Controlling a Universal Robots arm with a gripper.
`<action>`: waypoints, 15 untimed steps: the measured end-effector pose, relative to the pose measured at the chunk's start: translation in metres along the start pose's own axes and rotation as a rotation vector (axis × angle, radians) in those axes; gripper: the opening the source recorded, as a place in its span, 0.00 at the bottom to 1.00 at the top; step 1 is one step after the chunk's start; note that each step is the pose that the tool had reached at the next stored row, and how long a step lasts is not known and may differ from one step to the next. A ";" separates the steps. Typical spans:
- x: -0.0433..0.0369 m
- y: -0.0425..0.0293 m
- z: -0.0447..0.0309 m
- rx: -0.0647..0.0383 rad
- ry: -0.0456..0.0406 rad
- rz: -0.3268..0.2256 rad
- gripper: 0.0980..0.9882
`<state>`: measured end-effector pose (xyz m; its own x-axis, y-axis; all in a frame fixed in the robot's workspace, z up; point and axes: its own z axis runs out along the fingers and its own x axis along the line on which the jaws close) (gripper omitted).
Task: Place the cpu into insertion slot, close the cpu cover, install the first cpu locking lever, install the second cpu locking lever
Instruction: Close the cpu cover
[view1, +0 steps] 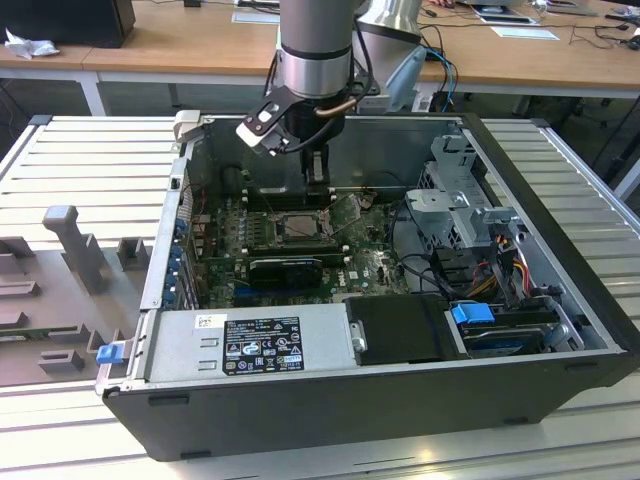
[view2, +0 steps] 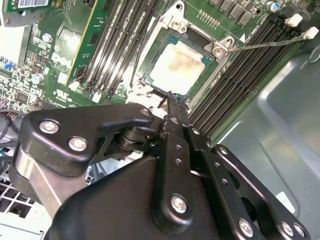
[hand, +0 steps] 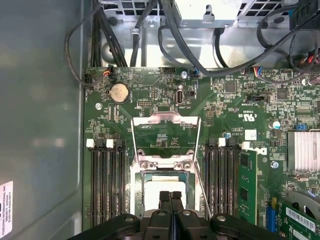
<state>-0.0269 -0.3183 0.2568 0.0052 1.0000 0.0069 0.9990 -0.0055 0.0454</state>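
An open computer case (view1: 400, 400) is being carried on a ribbed metal table (view1: 90, 150) in the exterior view. The arm (view1: 315, 50) is being held down into the case, directly above the slot (view1: 300, 225). In the first wrist view, a green circuit board (hand: 150, 95) is being shown lying flat inside the case. The slot is being flanked on two sides by banks of long black memory sockets (hand: 107, 180).

The cover (hand: 165, 119) is being held open, swung back off the slot on the side away from the gripper (hand: 170, 195), and board is being seen through its window. The chip (view2: 182, 67) is being held in the slot with its pale metal top facing up, uncovered.

In both wrist views the fingers (view2: 175, 115) are being kept pressed together with nothing gripped between them. Their tips are being held at the chip's near edge, at the rim of the slot, and it cannot be told whether they are touching it. A thin wire lever (view2: 265, 42) is being left loose, slanting away from one corner of the slot across the memory sockets.
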 end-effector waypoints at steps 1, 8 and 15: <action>0.0000 0.0014 -0.0005 0.001 0.0001 0.000 0.01; 0.0001 0.0099 -0.0031 0.007 -0.0001 0.000 0.01; 0.0004 0.0227 -0.0061 0.010 -0.0002 0.000 0.01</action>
<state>-0.0045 -0.3181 0.2639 0.0052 1.0000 0.0066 0.9994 -0.0055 0.0350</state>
